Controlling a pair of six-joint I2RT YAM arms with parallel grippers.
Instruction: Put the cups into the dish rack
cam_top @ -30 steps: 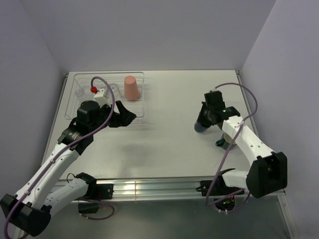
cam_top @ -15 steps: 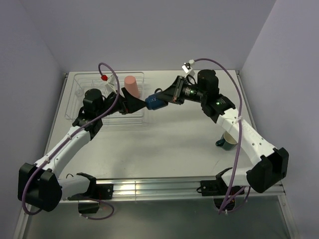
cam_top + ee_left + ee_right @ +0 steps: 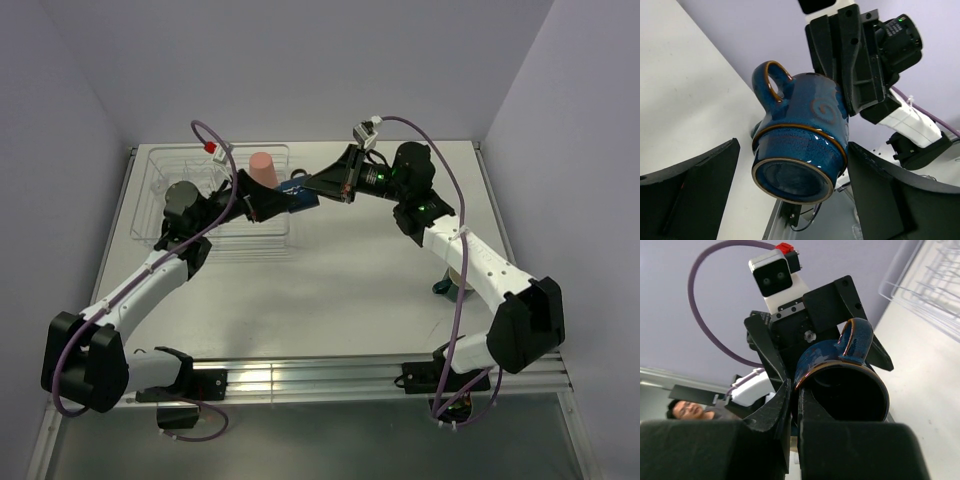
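My right pincer (image 3: 793, 390) pinches the mug (image 3: 800, 150) by its rim, left pincer (image 3: 790, 172) gaping around it: I'd centre its body before squeezing.

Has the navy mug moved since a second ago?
Yes: the navy mug moved left and farther back, up to the right edge of the dish rack.

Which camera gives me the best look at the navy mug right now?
Left wrist: the mug fills the frame, base, handle and side, between the open left fingers. Right wrist shows only its mouth and handle, rim pinched by the right gripper. Top shows a small blue patch.
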